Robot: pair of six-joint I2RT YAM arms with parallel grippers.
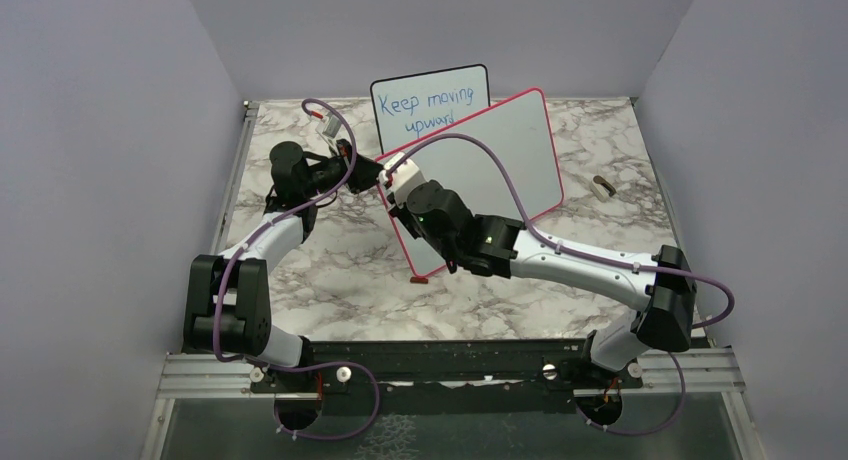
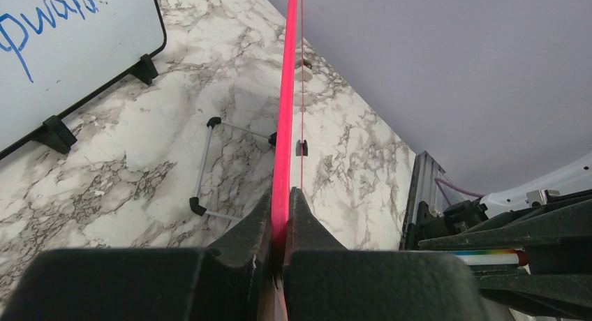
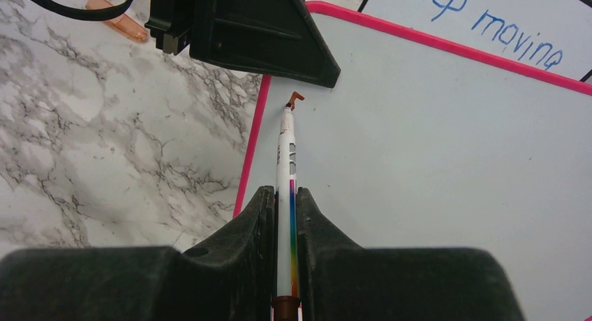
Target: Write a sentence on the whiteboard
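The pink-framed whiteboard (image 1: 510, 155) stands tilted at the table's middle; its face (image 3: 433, 167) is blank except for one short brownish-red stroke (image 3: 297, 97) of the sentence near the top left corner. My left gripper (image 2: 280, 211) is shut on the board's pink edge (image 2: 286, 112), seen edge-on. My right gripper (image 3: 285, 195) is shut on a white marker (image 3: 286, 160) with a rainbow stripe. The marker's tip (image 3: 287, 107) touches the board just below the stroke. From above, both grippers (image 1: 375, 175) (image 1: 398, 180) meet at the board's left edge.
A smaller black-framed board (image 1: 430, 105) with blue writing stands behind the whiteboard. A wire stand (image 2: 209, 160) lies on the marble table (image 1: 330, 270). A small orange object (image 3: 119, 21) lies near the left gripper's finger (image 3: 244, 28). A small pale object (image 1: 603, 187) sits far right.
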